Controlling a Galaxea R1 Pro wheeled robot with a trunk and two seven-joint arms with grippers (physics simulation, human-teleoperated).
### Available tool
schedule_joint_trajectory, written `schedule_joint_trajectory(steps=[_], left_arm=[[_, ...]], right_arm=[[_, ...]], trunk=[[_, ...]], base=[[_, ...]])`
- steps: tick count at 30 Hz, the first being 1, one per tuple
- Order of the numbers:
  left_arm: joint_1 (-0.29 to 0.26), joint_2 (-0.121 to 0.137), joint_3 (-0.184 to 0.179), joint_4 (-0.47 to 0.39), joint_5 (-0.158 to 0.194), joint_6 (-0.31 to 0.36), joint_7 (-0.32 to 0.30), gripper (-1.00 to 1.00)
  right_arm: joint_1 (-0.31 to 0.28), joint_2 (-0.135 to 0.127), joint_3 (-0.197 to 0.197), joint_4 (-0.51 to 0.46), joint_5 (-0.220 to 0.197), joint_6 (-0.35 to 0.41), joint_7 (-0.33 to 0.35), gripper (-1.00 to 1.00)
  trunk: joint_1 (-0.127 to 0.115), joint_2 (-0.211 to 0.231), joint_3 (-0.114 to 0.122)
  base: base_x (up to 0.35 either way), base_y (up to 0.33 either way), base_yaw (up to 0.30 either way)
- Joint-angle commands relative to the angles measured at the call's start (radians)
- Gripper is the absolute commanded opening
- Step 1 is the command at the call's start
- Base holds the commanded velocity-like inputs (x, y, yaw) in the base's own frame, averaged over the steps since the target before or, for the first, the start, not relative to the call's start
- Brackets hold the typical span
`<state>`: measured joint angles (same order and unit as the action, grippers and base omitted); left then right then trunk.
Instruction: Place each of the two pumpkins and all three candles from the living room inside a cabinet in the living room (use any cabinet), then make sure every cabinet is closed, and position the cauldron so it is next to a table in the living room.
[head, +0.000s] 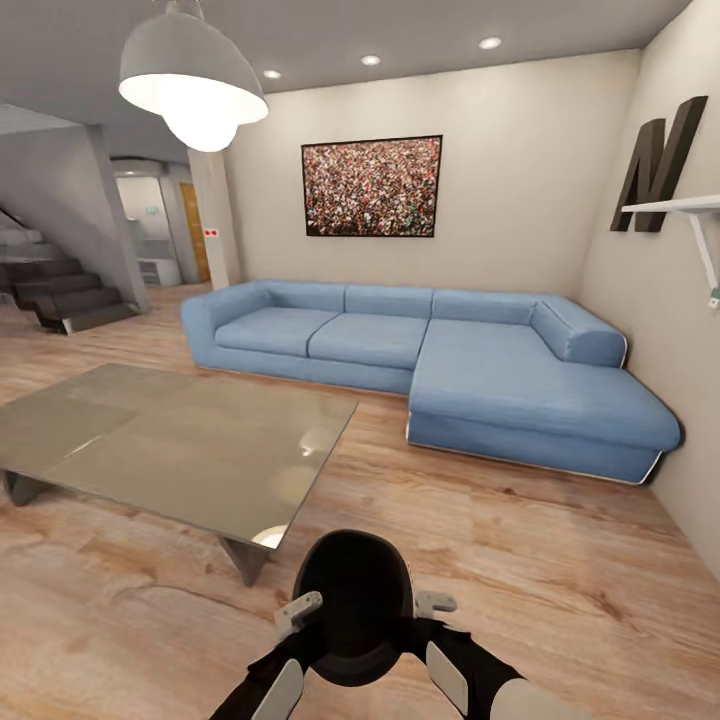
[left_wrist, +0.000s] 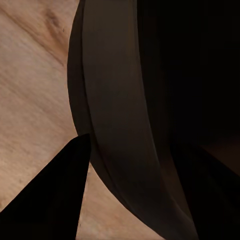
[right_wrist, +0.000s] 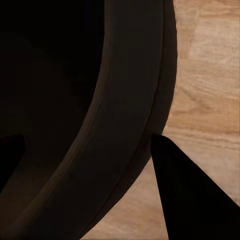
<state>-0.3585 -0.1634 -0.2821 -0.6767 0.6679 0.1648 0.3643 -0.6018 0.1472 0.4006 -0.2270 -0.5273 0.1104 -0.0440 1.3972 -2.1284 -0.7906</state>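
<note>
I hold the black cauldron (head: 352, 600) low in front of me, mouth facing up, just right of the near corner of the glass-topped table (head: 150, 440). My left gripper (head: 300, 612) clamps the rim on one side and my right gripper (head: 432, 604) clamps it on the other. In the left wrist view the cauldron's rim (left_wrist: 125, 115) runs between the dark fingers (left_wrist: 55, 200), with wooden floor behind it. The right wrist view shows the same rim (right_wrist: 130, 125) passing between that gripper's fingers (right_wrist: 190, 195).
A blue L-shaped sofa (head: 450, 360) stands along the far wall and right side. Wooden floor (head: 520, 560) lies open between table and sofa. Stairs (head: 60, 290) rise at far left. A white shelf (head: 690, 205) juts from the right wall.
</note>
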Motion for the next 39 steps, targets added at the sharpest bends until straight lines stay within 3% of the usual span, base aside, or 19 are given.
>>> schedule_joint_trajectory(steps=[1,8,20,30,39], left_arm=[[-0.001,0.001,-0.031,-0.001,0.017,0.0,0.007,-1.0],[-0.001,-0.001,-0.031,-0.001,0.018,0.0,0.007,-1.0],[-0.001,-0.001,-0.031,-0.001,0.018,0.001,0.007,-1.0],[-0.001,0.0,-0.031,-0.001,0.017,0.001,0.007,-1.0],[-0.001,0.001,-0.031,-0.001,0.016,0.0,0.008,-1.0]], right_arm=[[-0.001,0.0,0.027,-0.011,-0.023,0.005,0.005,-1.0],[-0.001,0.0,0.027,-0.011,-0.023,0.005,0.007,-1.0],[-0.001,0.0,0.027,-0.011,-0.023,0.005,0.007,-1.0],[-0.001,0.0,0.027,-0.011,-0.023,0.003,0.008,-1.0],[-0.001,0.0,0.027,-0.011,-0.023,0.003,0.009,-1.0]], trunk=[[0.0,-0.001,-0.001],[0.0,-0.001,-0.001],[0.0,-0.001,-0.001],[0.0,-0.001,-0.001],[0.0,-0.001,-0.001]], base=[[-0.034,0.197,0.193],[-0.048,0.271,0.017],[-0.161,0.286,-0.225],[-0.161,0.278,-0.029],[-0.014,0.057,0.0]])
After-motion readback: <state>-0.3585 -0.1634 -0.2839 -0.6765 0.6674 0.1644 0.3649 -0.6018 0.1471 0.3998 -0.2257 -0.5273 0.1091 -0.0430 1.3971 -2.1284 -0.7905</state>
